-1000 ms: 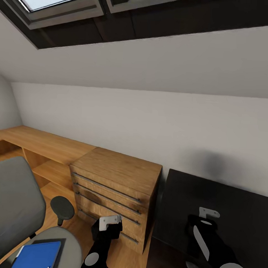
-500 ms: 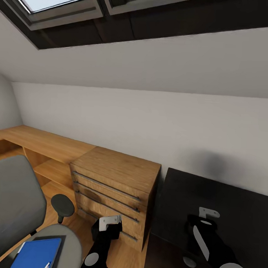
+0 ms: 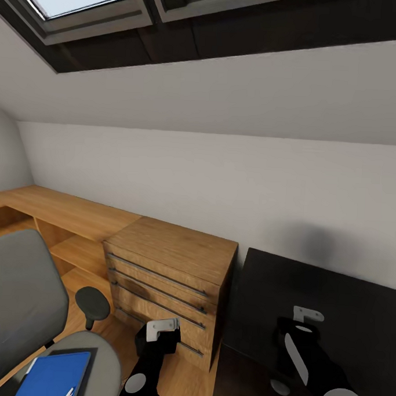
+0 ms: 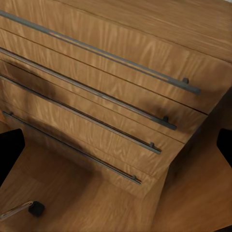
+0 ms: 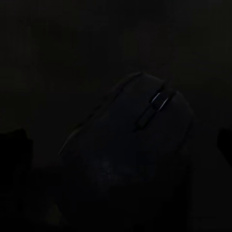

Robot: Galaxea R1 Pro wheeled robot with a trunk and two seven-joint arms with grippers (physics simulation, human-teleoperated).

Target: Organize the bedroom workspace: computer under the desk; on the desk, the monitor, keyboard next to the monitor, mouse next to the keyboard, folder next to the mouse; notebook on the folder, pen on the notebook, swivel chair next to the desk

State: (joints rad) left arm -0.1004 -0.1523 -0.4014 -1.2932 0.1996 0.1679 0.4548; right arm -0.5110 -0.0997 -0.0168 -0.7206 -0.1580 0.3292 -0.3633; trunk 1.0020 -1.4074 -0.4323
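Head view: swivel chair (image 3: 18, 305) at eight o'clock, blue folder (image 3: 54, 375) flat on seat, pen (image 3: 68, 393) atop. Wooden dresser (image 3: 170, 278) at centre, black desk (image 3: 326, 297) at four o'clock. Left gripper (image 3: 162, 329) before dresser, right gripper (image 3: 308, 314) over desk; jaw spread of both impossible to tell. Right wrist view: dark mouse (image 5: 140, 140) on desk, directly ahead.

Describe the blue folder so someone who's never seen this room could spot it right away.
Start at the light-wood four-drawer dresser against the white wall, then look to the grey fabric swivel chair standing to its left. The flat bright blue rectangular folder lies on that chair's seat. It is the sole vivid blue thing among greys, black and wood.
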